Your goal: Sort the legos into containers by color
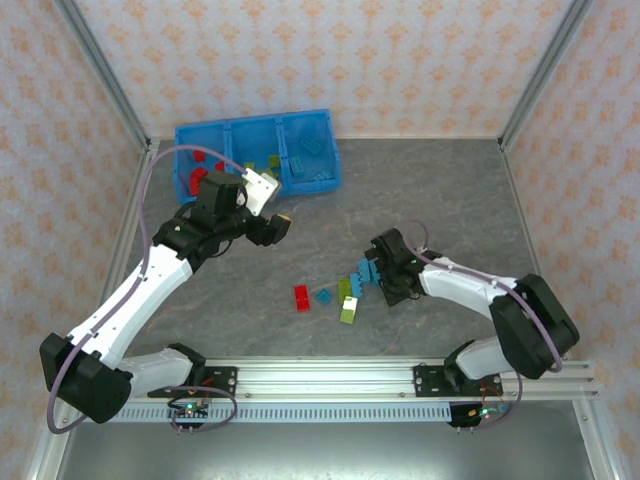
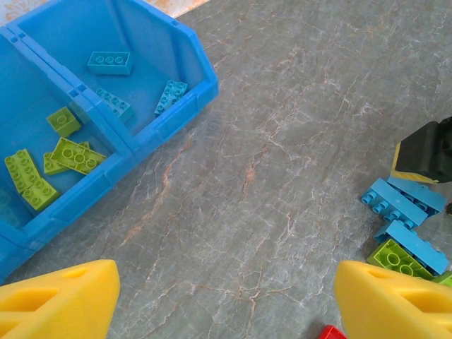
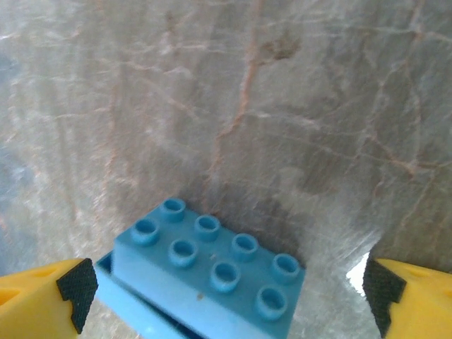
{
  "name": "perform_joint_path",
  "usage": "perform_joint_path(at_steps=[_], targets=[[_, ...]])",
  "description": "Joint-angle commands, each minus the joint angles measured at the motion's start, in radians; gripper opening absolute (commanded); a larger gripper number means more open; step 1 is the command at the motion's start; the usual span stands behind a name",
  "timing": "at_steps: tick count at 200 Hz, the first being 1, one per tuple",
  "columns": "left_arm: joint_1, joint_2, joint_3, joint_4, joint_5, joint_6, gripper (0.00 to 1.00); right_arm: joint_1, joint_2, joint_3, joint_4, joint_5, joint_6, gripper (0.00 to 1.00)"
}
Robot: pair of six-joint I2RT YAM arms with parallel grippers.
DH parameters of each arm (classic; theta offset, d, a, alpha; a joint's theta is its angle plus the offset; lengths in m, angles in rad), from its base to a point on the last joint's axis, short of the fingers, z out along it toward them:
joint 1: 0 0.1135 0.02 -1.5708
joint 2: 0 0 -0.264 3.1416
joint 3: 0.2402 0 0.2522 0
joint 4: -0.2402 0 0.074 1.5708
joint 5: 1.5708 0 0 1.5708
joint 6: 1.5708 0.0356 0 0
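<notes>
The loose legos (image 1: 345,290) lie in a small cluster near the middle of the grey desk (image 1: 440,190). A red brick (image 1: 301,297) is at the left end with a small blue piece (image 1: 324,296) beside it. Next come two lime-green bricks (image 1: 348,312), and several light-blue ones touch each other at the right end.

One light-blue eight-stud brick (image 3: 212,272) lies on its side between the right jaws. It seems to rest on another blue piece under its left edge (the close view is soft there, so I would not swear to it). The right jaws stand wide open, their yellow fingertips (image 3: 42,300) clear of the brick on both sides. In the left wrist view the right arm's dark pad (image 2: 427,152) shows just above the blue bricks (image 2: 399,201).

The tray (image 1: 255,119) sits at the back left of the desk, well apart from the cluster. Its right compartment holds light-blue legos (image 2: 109,62), the middle one holds lime-green legos (image 2: 78,155), and the left one holds red legos (image 1: 200,157).

The left jaws hover over bare desk just in front of the tray. They are open and hold nothing, with the fingertips (image 2: 60,300) spread wide.
</notes>
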Motion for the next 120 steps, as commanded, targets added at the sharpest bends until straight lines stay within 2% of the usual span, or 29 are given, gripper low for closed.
perform_joint_path(at_steps=[1,68,120], targets=[[-0.002,-0.006,-0.007,0.015,-0.025,0.017,0.8,-0.013,0.055,0.04,-0.007,-0.021,0.093,1.0],[-0.001,-0.01,-0.011,0.016,-0.041,0.022,0.81,-0.022,0.2,0.102,0.007,-0.115,0.096,0.87],[-0.002,-0.011,-0.009,0.013,-0.051,0.023,0.81,-0.021,0.238,0.157,-0.038,-0.119,0.09,0.72]])
